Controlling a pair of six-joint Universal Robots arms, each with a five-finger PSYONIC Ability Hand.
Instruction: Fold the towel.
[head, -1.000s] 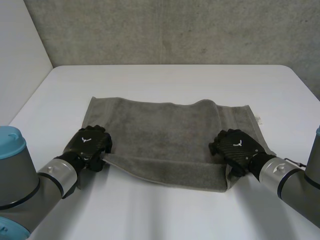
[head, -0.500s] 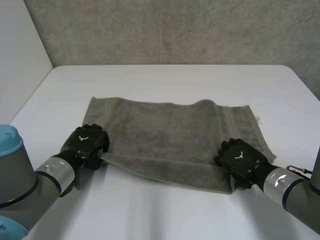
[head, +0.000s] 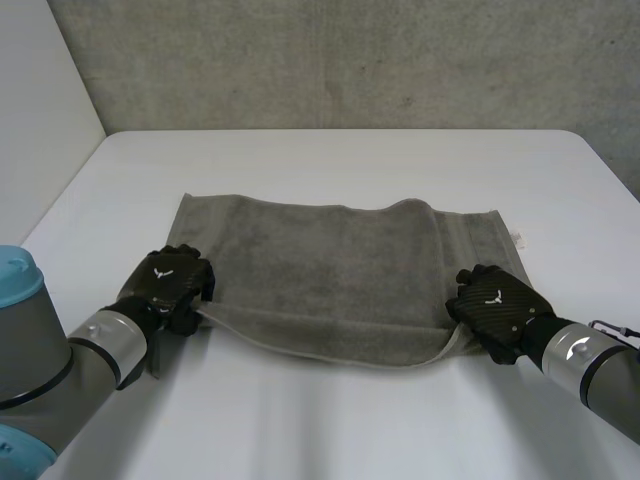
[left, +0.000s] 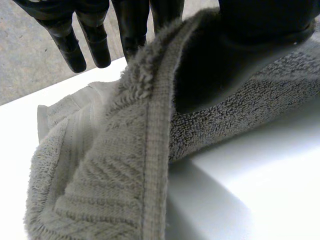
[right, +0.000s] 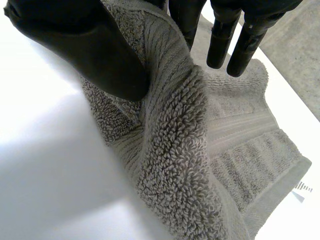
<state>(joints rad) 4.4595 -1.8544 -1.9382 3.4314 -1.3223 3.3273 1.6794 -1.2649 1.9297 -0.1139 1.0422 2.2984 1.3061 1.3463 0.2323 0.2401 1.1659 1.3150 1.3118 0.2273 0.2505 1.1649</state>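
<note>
A grey towel (head: 340, 275) lies spread on the white table (head: 330, 160), its near edge lifted a little. My left hand (head: 172, 284) is at the towel's near left corner, pinching the towel's edge (left: 150, 125) between thumb and fingers (left: 70, 40). My right hand (head: 497, 305) is at the near right corner, with the thick terry corner (right: 175, 130) pinched between its thumb (right: 90, 55) and fingers (right: 220, 40).
A small white label (head: 517, 238) sticks out at the towel's far right corner. A concrete wall (head: 340, 60) runs behind the table. Bare table lies in front of the towel (head: 320, 420) and beyond it.
My right hand has slid right and nearer, from on top of the towel to its near right corner, and closed on it. The left hand has shifted slightly left, still gripping.
</note>
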